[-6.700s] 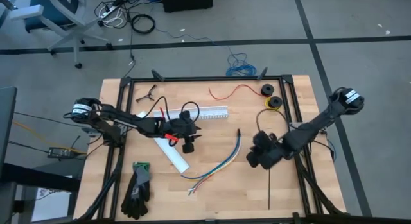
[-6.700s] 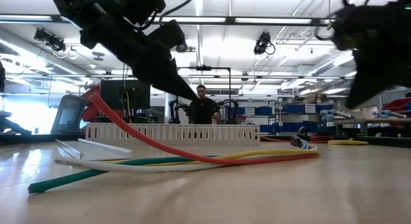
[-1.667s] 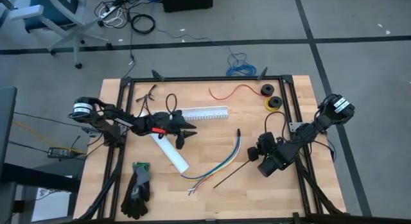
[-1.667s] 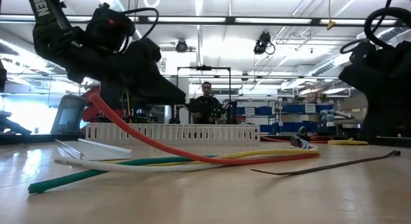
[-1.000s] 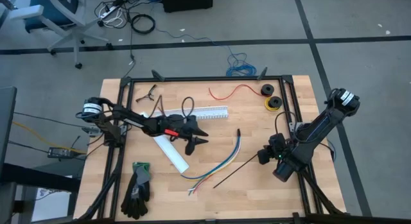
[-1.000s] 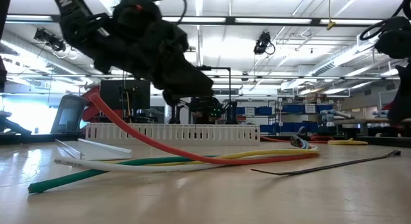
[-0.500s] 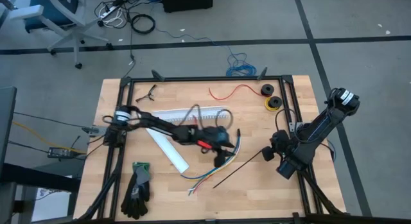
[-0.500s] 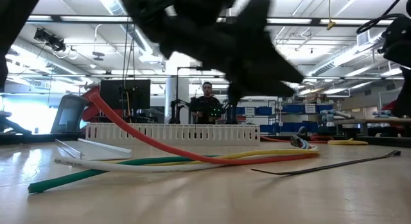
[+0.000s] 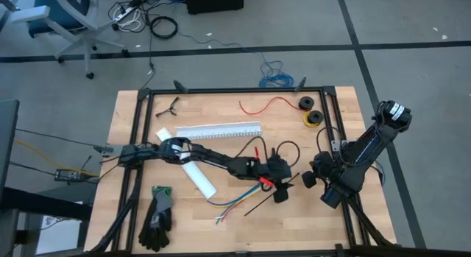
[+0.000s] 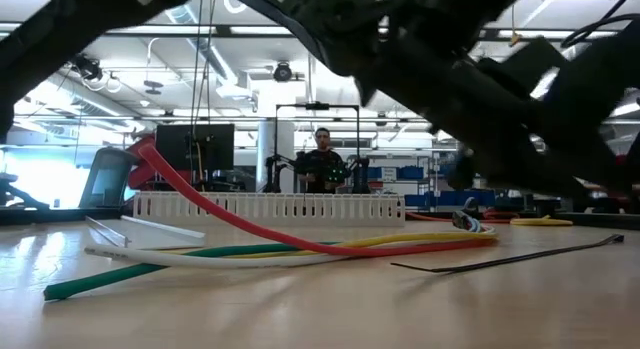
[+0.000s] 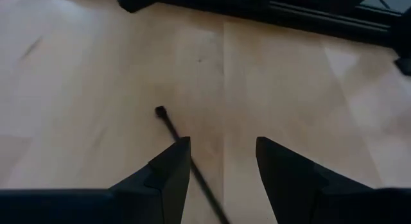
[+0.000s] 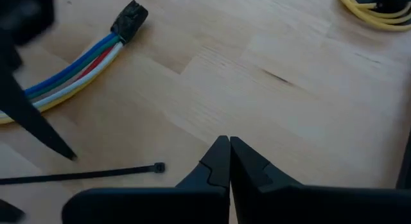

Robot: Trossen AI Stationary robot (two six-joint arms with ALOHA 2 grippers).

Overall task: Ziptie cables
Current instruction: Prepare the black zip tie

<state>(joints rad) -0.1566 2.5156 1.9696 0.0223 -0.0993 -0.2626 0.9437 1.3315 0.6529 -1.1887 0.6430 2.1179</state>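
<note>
The left gripper (image 9: 280, 189) has swept well across the table since half a second ago and now hovers over the black zip tie (image 11: 172, 126), its jaws standing moderately apart and holding nothing; in the left wrist view the tie's head end lies just ahead of the fingers (image 11: 172, 171) and the strip runs back between them. A second ago this gripper was still back near the white channel (image 9: 218, 129), well behind where it hangs now. The cables (image 9: 247, 191) lie just beside the left gripper on its channel side, their coloured wires fanning toward the table's near edge, partly covered by the arm in the high view; their dark-sleeved end (image 12: 129, 19) shows clearly ahead of the right gripper (image 12: 228, 161). The right gripper is pinched shut, empty, over the right part of the table (image 9: 312, 220), having shifted somewhat sideways. In the low view the left arm blurs across most of the scene.
</note>
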